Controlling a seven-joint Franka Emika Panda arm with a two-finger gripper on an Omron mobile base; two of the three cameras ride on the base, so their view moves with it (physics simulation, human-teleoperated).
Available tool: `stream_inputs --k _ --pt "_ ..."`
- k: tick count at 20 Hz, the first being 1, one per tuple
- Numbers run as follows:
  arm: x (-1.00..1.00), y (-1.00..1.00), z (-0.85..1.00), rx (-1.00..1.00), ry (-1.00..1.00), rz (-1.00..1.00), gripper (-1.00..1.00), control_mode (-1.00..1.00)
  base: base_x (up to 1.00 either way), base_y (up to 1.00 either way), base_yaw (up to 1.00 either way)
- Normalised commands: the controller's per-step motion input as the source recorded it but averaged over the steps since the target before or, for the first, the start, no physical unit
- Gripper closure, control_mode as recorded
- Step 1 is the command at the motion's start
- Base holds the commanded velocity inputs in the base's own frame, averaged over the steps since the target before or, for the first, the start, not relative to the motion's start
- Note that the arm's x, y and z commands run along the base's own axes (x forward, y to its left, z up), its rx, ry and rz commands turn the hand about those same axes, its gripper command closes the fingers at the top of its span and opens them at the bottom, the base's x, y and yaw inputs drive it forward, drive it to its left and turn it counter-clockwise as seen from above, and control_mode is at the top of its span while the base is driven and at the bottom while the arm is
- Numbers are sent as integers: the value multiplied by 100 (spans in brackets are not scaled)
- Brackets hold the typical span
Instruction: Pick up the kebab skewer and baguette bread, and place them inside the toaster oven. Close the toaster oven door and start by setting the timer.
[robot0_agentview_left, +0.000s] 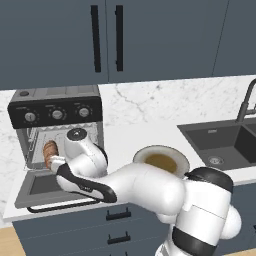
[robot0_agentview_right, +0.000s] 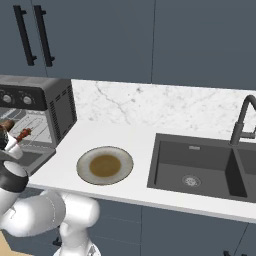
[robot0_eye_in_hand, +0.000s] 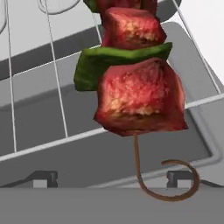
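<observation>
claw at the mouth of the toaster oven (robot0_agentview_left: 55, 130); i cannot tell how its jaws stand. kebab skewer (robot0_eye_in_hand: 131, 74) sits right before the camera over the wire rack (robot0_eye_in_hand: 39, 144). baguette (robot0_agentview_left: 50, 152) lies on the rack inside. oven door (robot0_agentview_left: 42, 187) hangs open. plate (robot0_agentview_right: 105, 165) on the counter (robot0_agentview_right: 135, 135).

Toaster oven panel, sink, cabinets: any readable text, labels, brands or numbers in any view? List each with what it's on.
None can be read.
Toaster oven: faint pale marks around its three knobs, too small and blurred to read.
Sink: a small pale mark on the back wall, too blurred to read.
Kebab skewer, baguette bread, plate, cabinet doors: no text.
</observation>
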Motion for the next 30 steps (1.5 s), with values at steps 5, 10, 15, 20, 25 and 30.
stream_inputs --k 5,10,15,20,25,30 --pt "49 0 -19 0 0 -1 -100 -100 0 0 0" --pt "43 0 -7 0 0 0 -100 -100 0 0 0" --pt "56 0 0 0 0 0 -100 -100 0 0 0" --pt "55 4 0 0 0 0 -100 -100 0 0 0" --pt "53 20 0 0 -1 -1 -100 -100 0 0 0" --pt "25 23 0 0 0 -1 -100 -100 0 0 0"
